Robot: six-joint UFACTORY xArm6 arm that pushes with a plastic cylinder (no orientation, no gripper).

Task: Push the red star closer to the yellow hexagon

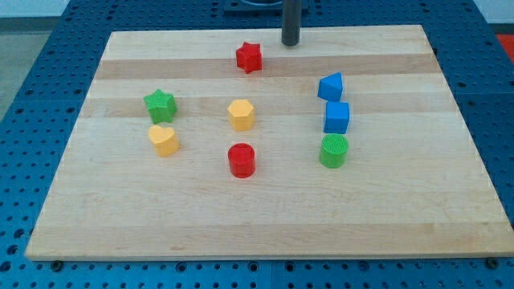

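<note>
Broadly, the pale wooden board (265, 225) fills most of the view, its grain running side to side in lighter and darker strips, and it lies on a blue perforated table (32, 64) that shows on all sides. From the view's top the dark rod comes straight down, upright, and my tip (290, 43) rests near the board's top edge; it is a plain rod end with nothing to spread or pinch, and it touches no block. The red star (250, 57) sits just to the view's left of my tip and a little lower, apart from it, also close to the top edge. The yellow hexagon (241, 115) lies well below the star, near the board's middle, with bare wood between the two. On the view's right a blue block with a slanted top (330, 87) stands just above a blue cube (336, 117), and a ribbed green cylinder (333, 151) sits just below the cube. A red cylinder (241, 160) lies below the hexagon. On the view's left a green star (160, 105) sits above a yellow heart-like block (164, 140). Wide bare wood runs along the board's bottom and both side edges. All the blocks look like matte plastic.
</note>
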